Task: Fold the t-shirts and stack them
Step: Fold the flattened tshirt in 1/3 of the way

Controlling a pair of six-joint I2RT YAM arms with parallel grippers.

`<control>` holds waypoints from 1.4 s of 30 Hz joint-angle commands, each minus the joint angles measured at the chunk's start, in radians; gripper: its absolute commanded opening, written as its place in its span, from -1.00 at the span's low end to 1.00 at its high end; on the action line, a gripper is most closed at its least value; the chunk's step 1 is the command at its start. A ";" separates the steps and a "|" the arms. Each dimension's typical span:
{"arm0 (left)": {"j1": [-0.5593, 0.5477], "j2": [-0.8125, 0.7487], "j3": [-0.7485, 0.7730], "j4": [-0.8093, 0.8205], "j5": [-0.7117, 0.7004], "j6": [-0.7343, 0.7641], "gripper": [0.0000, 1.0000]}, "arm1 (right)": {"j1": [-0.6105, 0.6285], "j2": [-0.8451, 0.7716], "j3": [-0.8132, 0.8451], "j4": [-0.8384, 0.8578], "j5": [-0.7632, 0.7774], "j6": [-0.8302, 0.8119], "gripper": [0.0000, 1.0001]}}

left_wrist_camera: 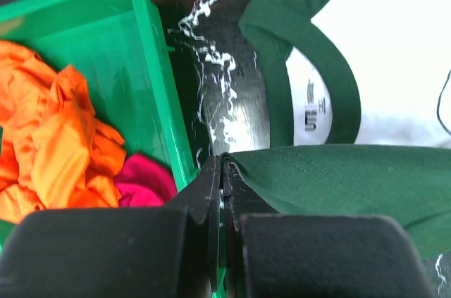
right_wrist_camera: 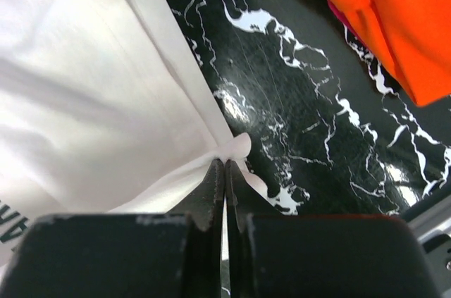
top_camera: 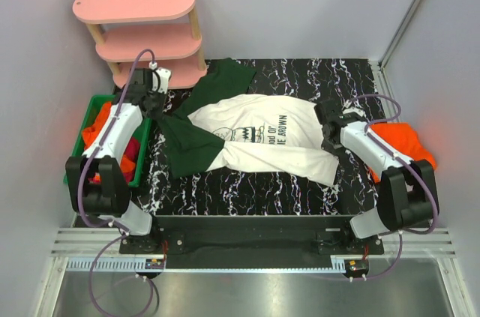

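1. You see the white t-shirt lying spread in the middle of the black marble table. Its print faces up and its collar points toward the left arm.
2. Your left gripper has its fingers pressed fully together. They hold the edge of a dark green sleeve, and a fold of this cloth goes in between them.
3. Your right gripper is closed too, with no gap. It pinches a small corner of the white cloth on the hem side of the shirt, and this corner sticks out just past the tips.
4. A green bin stands at the left edge of the table, just beside the left arm. Inside it lie crumpled orange t-shirts and a magenta t-shirt that touches them.
5. Another orange t-shirt lies at the right edge of the table, near the right arm and apart from the white one.
6. A pink shelf stands at the far left corner, behind the bin.
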 commanded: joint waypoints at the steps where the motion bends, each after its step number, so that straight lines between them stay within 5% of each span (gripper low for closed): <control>1: 0.004 0.037 0.073 0.083 -0.024 -0.012 -1.00 | -0.037 0.044 0.055 0.074 0.063 -0.031 -1.00; 13: 0.004 0.108 0.079 0.112 -0.044 0.011 -1.00 | -0.088 0.220 0.143 0.143 0.063 -0.079 -1.00; 32: -0.013 0.180 0.102 0.118 -0.046 -0.011 -0.92 | -0.088 0.267 0.127 0.164 0.039 -0.086 -1.00; 35: -0.032 0.192 0.119 0.118 -0.055 -0.017 -0.57 | -0.088 0.283 0.138 0.165 0.030 -0.088 -1.00; 37: -0.038 0.172 0.119 0.120 -0.049 -0.023 0.18 | -0.088 0.269 0.144 0.168 0.028 -0.097 -0.92; 40: -0.038 0.106 0.104 0.130 -0.052 -0.031 0.98 | -0.088 0.205 0.135 0.175 0.056 -0.105 -0.16; 41: -0.038 0.085 0.093 0.129 -0.055 -0.031 0.98 | -0.088 0.185 0.134 0.174 0.063 -0.108 0.16; 42: -0.036 0.062 0.085 0.129 -0.056 -0.031 0.98 | -0.090 0.165 0.129 0.172 0.068 -0.117 0.28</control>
